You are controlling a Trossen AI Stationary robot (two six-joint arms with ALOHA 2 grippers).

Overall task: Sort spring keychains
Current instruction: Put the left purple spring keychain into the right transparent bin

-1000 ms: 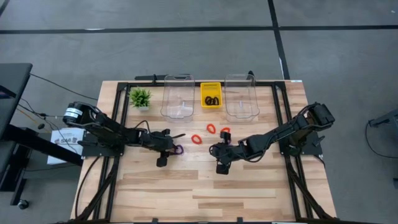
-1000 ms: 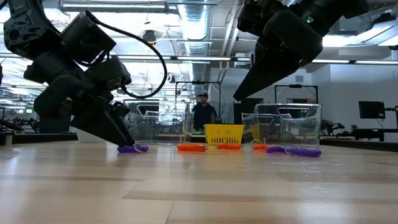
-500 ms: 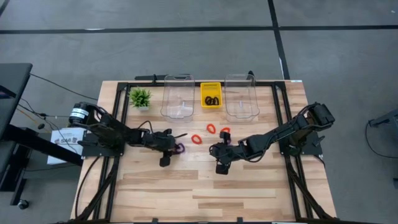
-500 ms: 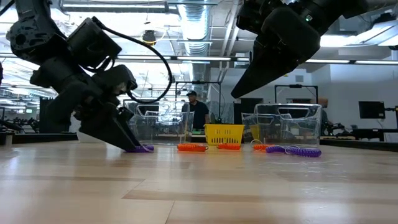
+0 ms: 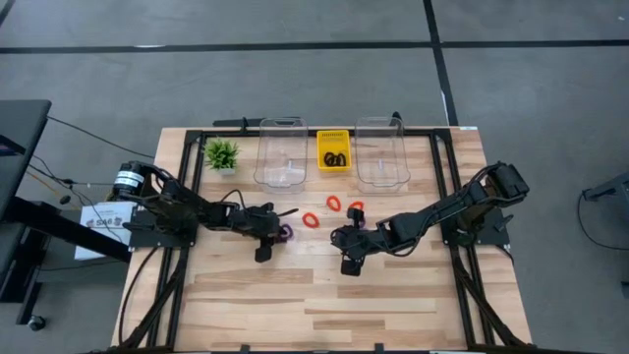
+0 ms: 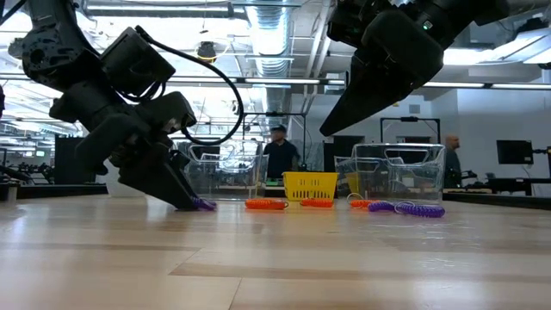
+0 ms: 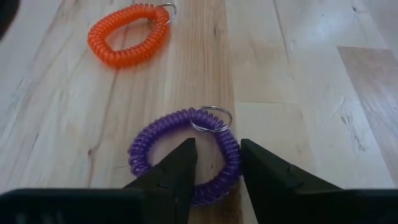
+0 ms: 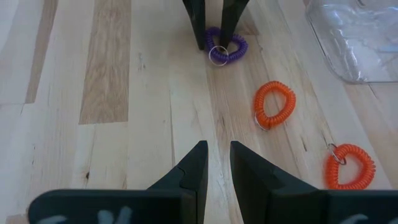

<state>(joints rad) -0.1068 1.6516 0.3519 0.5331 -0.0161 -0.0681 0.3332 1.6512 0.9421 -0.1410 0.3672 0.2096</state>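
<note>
1. Straddling a purple keychain (image 7: 186, 155), the left gripper (image 7: 216, 163) is down on the bench (image 5: 324, 305) left of centre; one finger (image 7: 168, 171) sits inside the loop, the other just outside the coil, with a gap between them, not yet clamped. The low view shows the fingertips at the wood with purple coil showing beside them (image 6: 203, 204).
2. Small green plant (image 5: 221, 153) stands near the back left corner.
3. Left clear bin (image 5: 280, 152) sits at the back edge, beside a yellow basket (image 5: 333, 150) holding black keychains (image 5: 334, 158).
4. Three red keychains lie just behind bench centre: one (image 5: 310, 218) closest to the left gripper, one (image 5: 333, 203) further back, one (image 5: 356, 207) to its right.
5. Right clear bin (image 5: 381, 152) sits at the back edge, right of the basket.
6. More purple keychains (image 6: 406, 207) lie on the bench by the right gripper, seen in the low view in front of the right bin.
7. Right gripper (image 8: 213, 165) hangs above the bench just right of centre, facing the left gripper; fingers (image 8: 193, 168) a narrow gap apart, nothing between them.
8. People (image 6: 279, 155) stand in the room behind the bench.
</note>
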